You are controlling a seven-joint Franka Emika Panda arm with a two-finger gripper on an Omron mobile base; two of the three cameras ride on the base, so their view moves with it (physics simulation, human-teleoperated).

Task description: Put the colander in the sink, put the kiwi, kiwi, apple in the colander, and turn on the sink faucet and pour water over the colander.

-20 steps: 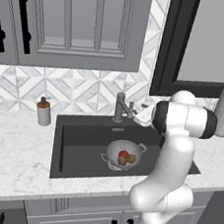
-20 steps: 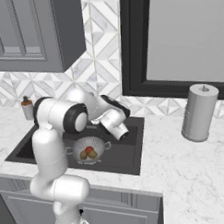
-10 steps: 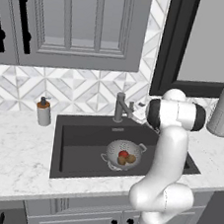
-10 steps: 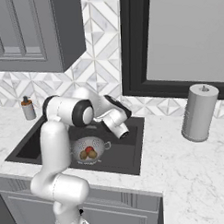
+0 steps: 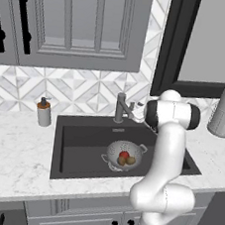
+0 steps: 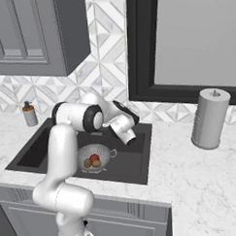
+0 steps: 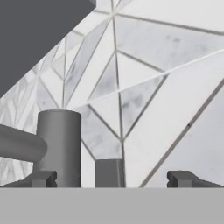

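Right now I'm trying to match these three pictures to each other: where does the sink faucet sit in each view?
Left base view: the sink faucet stands at the sink's back edge, just left of the arm.
Right base view: I cannot pick it out; the arm stands where it would be.
Hand view: its grey post rises at lower left, close ahead.
Shared landmark: the patterned tile backsplash.

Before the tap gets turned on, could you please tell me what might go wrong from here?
1. In the hand view the open tool is close to the faucet, with the post off to one side of the gap, so it could knock the post instead of the lever.
2. The colander with the apple sits forward of the spout in the sink; water may miss it.
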